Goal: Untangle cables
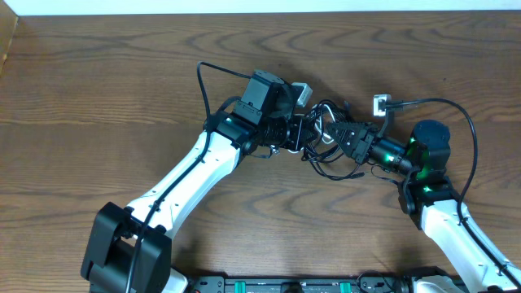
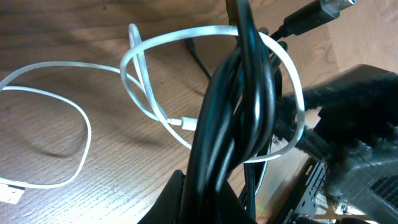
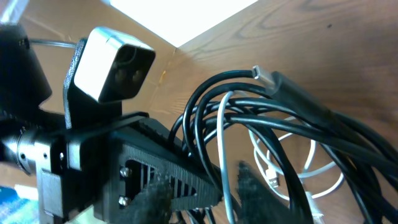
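1. Black cable bundle [image 2: 239, 124]: middle of the table [image 1: 98, 81], pinched in the left gripper [image 1: 301, 132].
2. White cable [image 2: 81, 118]: looped around that bundle, tail hanging above the wood.
3. Right gripper [image 1: 335, 134]: opposite, crowding the knot; cables block its jaws, grip cannot be told.

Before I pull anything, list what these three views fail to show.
Overhead: crossings in the tangle are too small to read; the left gripper and right gripper cover part of it.
Left wrist: the black bundle fills the foreground, hiding how the jaws stand; the white cable runs off the left edge.
Right wrist: the left gripper blocks the left half; the white cable's path under the black bundle is hidden.
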Robot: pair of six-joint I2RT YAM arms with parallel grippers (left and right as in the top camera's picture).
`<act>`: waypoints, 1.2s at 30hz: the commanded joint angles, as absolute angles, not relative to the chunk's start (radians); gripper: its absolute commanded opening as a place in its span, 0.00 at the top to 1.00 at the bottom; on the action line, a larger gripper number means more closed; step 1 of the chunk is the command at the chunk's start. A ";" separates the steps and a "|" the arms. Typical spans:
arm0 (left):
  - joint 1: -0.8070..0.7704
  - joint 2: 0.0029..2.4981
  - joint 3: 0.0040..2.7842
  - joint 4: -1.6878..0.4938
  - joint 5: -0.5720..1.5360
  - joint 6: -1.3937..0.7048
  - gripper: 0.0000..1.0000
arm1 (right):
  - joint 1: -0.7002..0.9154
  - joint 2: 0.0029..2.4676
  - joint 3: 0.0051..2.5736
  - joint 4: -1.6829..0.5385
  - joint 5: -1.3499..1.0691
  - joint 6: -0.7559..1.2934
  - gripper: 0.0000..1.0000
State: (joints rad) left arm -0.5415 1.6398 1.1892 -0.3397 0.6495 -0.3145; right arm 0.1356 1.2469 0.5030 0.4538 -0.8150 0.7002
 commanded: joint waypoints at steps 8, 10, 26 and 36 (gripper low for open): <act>-0.542 1.612 1.195 -0.345 0.590 -0.281 0.93 | 0.085 1.259 0.509 0.615 -0.998 0.805 0.99; -0.542 1.612 1.195 -0.362 0.508 -0.253 0.92 | 0.028 1.259 0.509 0.783 -1.072 0.902 0.99; -0.542 1.612 1.195 -0.453 0.175 -0.219 0.93 | -0.501 1.260 0.509 1.211 -1.293 1.256 0.99; -0.542 1.612 1.195 -0.356 0.517 -0.245 0.92 | -0.331 1.262 0.508 0.725 -1.376 0.980 0.49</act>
